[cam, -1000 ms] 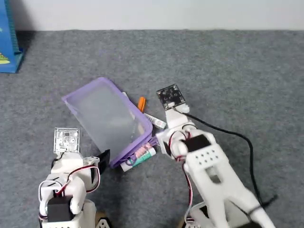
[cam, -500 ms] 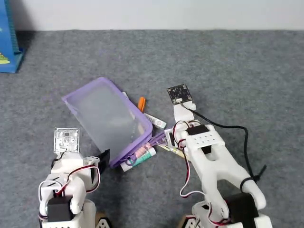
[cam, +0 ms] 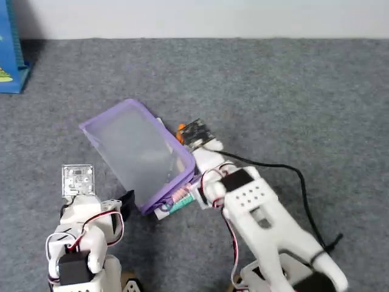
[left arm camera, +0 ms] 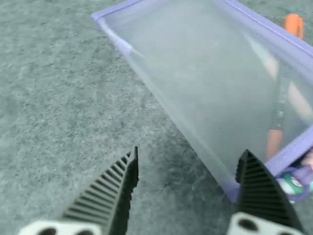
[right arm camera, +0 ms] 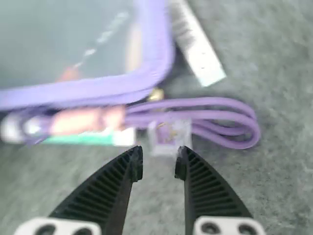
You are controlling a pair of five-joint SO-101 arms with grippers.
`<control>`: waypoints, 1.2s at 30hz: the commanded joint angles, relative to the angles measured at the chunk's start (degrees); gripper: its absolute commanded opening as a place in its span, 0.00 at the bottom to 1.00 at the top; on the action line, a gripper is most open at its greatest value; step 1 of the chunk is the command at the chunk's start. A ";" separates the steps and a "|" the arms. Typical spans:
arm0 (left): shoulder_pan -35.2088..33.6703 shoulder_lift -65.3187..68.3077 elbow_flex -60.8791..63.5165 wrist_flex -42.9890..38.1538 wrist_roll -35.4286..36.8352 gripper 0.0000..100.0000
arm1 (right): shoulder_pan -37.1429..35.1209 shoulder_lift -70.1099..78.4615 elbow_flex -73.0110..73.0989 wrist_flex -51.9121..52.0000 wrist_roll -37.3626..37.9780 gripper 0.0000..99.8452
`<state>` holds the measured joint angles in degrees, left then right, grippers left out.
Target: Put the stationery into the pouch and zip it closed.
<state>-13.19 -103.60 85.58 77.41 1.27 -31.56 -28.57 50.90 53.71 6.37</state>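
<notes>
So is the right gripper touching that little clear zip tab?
Cannot tell. In the right wrist view the clear zip tab sits just at the open tips of the right gripper, with no plain contact or gap showing.

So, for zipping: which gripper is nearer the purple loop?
Right. The right gripper hovers at the purple loop; the left gripper is beside the pouch, farther off.

It looks like a robot work room: grey fuzzy table (cam: 292,79), white wall (cam: 182,18) at the far side, blue box (cam: 9,55) far left.
</notes>
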 commanded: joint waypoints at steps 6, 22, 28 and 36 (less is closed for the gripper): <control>-0.88 -0.70 -0.31 0.09 0.62 0.31 | -11.56 -5.93 -3.08 3.30 6.33 0.14; -0.97 -0.70 -0.31 0.09 0.62 0.31 | -13.41 16.92 -15.82 3.30 9.05 0.20; -0.97 -0.70 -0.31 0.09 0.62 0.31 | -13.41 23.52 -18.99 1.80 9.05 0.20; -1.14 -0.70 -0.31 0.09 0.62 0.31 | -11.38 28.70 -19.25 -4.09 9.05 0.20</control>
<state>-13.98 -103.60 85.58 77.41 1.27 -44.04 -0.62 34.37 50.81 14.90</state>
